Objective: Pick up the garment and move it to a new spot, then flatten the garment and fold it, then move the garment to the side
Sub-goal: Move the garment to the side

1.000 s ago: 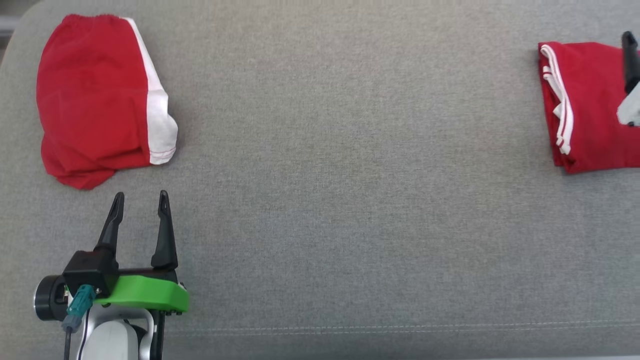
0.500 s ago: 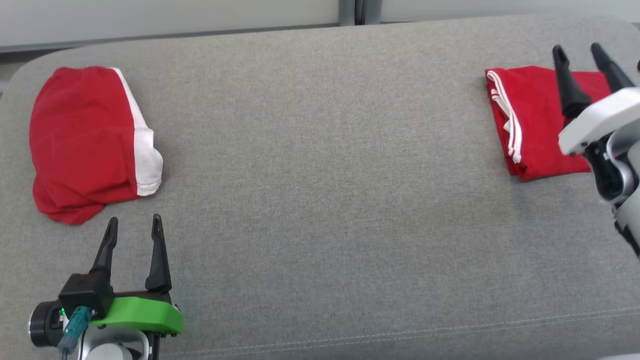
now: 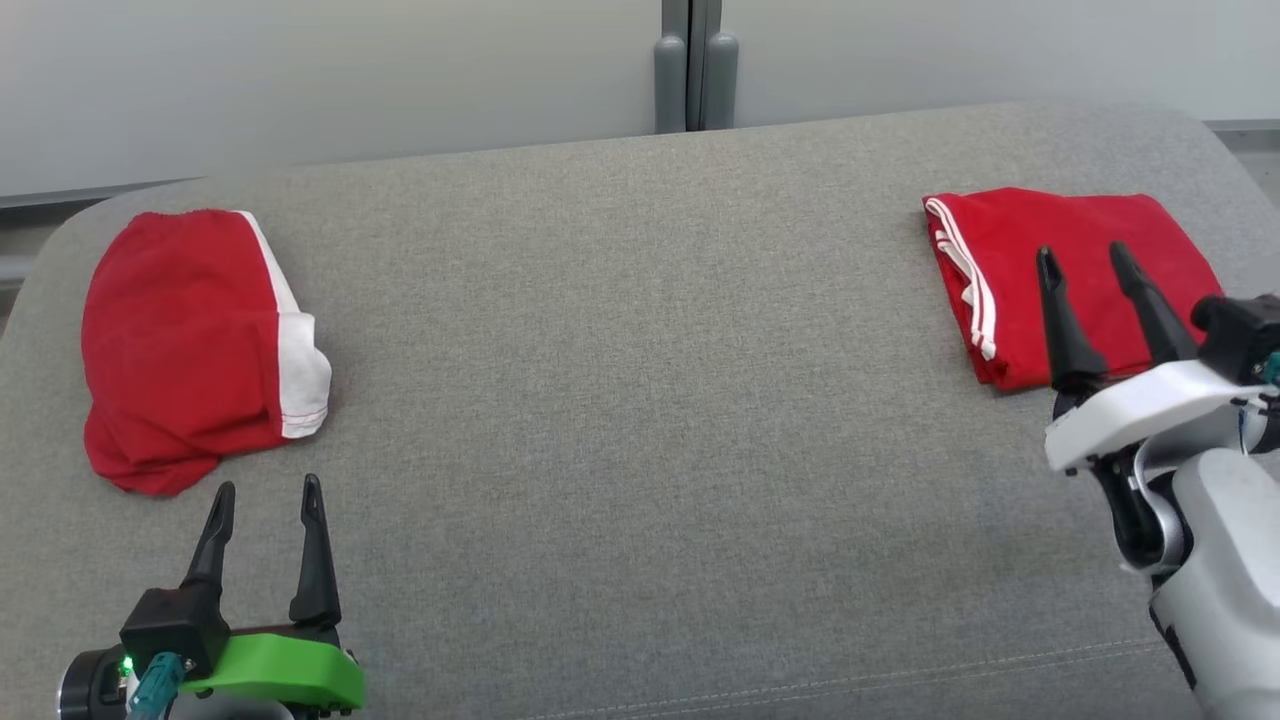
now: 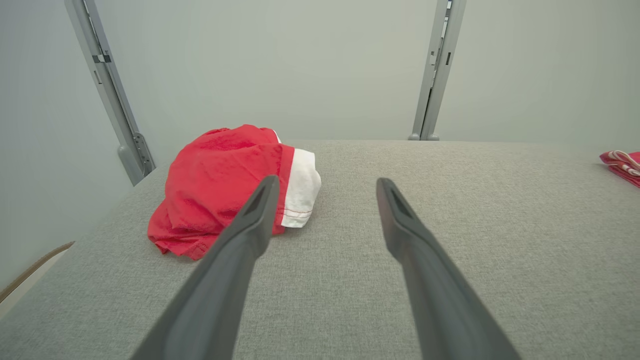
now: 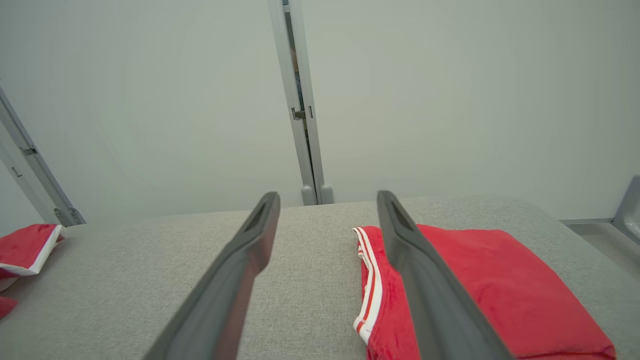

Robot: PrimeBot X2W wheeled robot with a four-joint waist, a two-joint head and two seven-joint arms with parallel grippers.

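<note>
Fingers of the left gripper (image 3: pixel 268 485) (image 4: pixel 326 181) stand spread apart with nothing between them, hanging over bare grey fabric of the counter (image 3: pixel 650 400). The crumpled red-and-white garment (image 3: pixel 185 345) (image 4: pixel 220 185) lies on the counter ahead of these fingers and off to their left. It is close to the left fingertip but apart from it. Its white panel faces the fingers' side, and its red body is bunched in loose folds. Fingers of the right gripper (image 3: pixel 1083 250) (image 5: pixel 327 195) are likewise released and hold no cloth. The folded red garment (image 3: pixel 1010 280) (image 5: pixel 480 280) lies flat directly ahead of and beneath them. In the right wrist view, its white-striped edge sits in the gap between the two fingers, and the right-hand finger crosses over the red panel. Whether that finger touches the cloth cannot be told. The two garments lie well apart at opposite ends of the counter. The folded one shows only as a small red corner far to the right of the left fingers (image 4: pixel 622 165), and the crumpled one as a red-and-white edge far to the left of the right fingers (image 5: pixel 25 245). Beyond both fingertip pairs the counter ends at a pale wall — a grey vertical post (image 3: pixel 690 65) stands at its middle.
</note>
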